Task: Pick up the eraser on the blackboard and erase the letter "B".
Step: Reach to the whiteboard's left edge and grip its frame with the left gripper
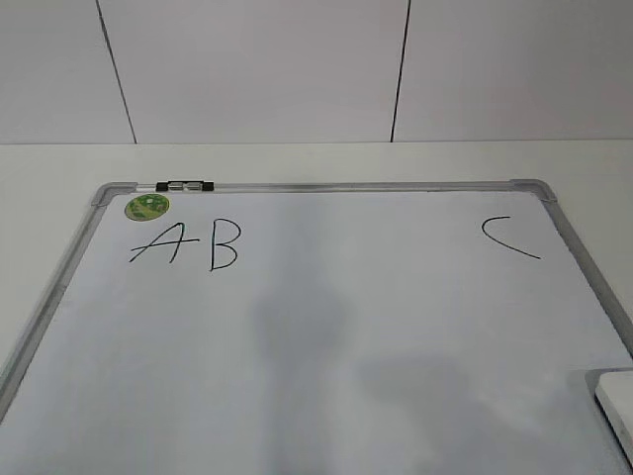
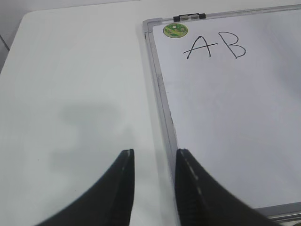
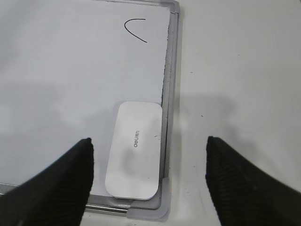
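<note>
While the eraser [image 3: 134, 149] lies on the whiteboard [image 3: 170, 70], the right gripper [image 3: 149, 146] gapes wide and empty, the left gripper [image 2: 154, 157] narrowly parted, empty; letter "B" [image 1: 225, 246] intact.

Slanted front view; wrists perhaps overhead.

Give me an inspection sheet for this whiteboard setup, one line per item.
Surface: plain white table, whiteboard lying flat on it.
Job's things: eraser flat in a board corner beside the frame; letter "B" unerased, next to A; C at the far side.
Clutter: green sticker, black clip on frame.
Grippers: left pincer open, empty; right pincer open wide above the eraser.
Cables: nothing seen.
Surroundings: white panelled wall.
</note>
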